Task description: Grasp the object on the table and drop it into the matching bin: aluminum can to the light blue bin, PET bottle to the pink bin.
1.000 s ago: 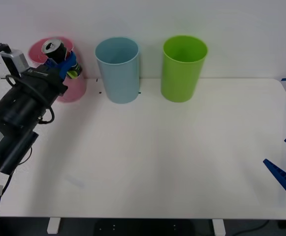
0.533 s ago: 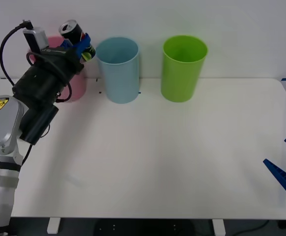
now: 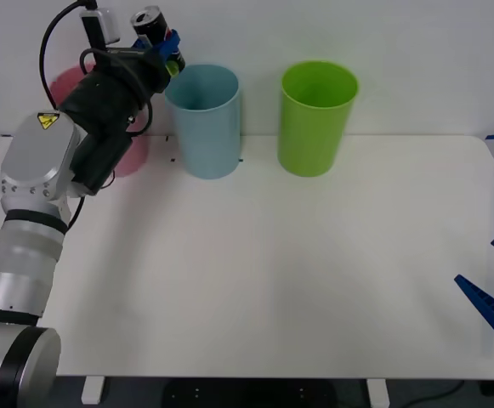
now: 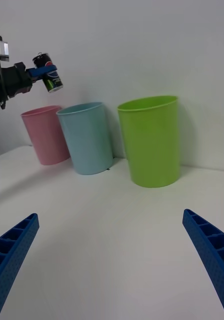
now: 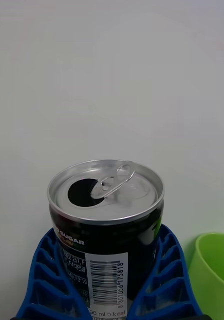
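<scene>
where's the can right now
In the front view the aluminum can is held aloft in the left hand, just left of the light blue bin rim, with the pink bin farther left.

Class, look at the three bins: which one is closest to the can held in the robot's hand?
The light blue bin: the can hangs just beside its rim.

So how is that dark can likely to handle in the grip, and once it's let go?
The aluminum can has its tab lifted and mouth open, so it is probably empty and light. The left tool pinches its thin wall, which could dent under hard squeezing. It is held tilted up and to the left of the light blue bin; its smooth, round body would likely roll if it missed.
</scene>
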You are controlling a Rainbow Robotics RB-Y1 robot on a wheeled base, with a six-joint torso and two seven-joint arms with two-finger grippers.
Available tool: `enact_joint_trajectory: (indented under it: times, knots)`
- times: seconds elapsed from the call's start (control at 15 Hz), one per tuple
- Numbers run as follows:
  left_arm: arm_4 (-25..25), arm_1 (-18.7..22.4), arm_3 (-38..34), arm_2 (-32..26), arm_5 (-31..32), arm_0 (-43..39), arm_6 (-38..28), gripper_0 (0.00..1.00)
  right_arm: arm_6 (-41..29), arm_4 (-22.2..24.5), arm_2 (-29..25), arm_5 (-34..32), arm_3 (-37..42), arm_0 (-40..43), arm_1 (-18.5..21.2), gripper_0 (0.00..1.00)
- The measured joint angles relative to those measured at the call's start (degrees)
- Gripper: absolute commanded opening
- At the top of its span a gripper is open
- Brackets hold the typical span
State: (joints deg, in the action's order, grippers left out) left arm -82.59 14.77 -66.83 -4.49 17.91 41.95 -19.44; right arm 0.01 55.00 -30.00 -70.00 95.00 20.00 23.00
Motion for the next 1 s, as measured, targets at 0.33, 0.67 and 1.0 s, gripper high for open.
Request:
enact_joint_trajectory:
  times: [0.33, 0.67, 1.0]
  knots:
    - [-0.6, -0.1, 9.6, 3.9, -4.6, 7.7, 1.2, 0.0, 0.0, 0.0, 0.0, 0.0, 0.0, 0.0, 0.0, 1.0]
    - [-1.3, -1.8, 17.5, 5.6, -9.2, 13.4, 2.5, 0.0, 0.0, 0.0, 0.0, 0.0, 0.0, 0.0, 0.0, 1.0]
    - [-2.0, -3.2, 18.1, 5.9, -10.6, 13.7, 3.4, 0.0, 0.0, 0.0, 0.0, 0.0, 0.0, 0.0, 0.0, 1.0]
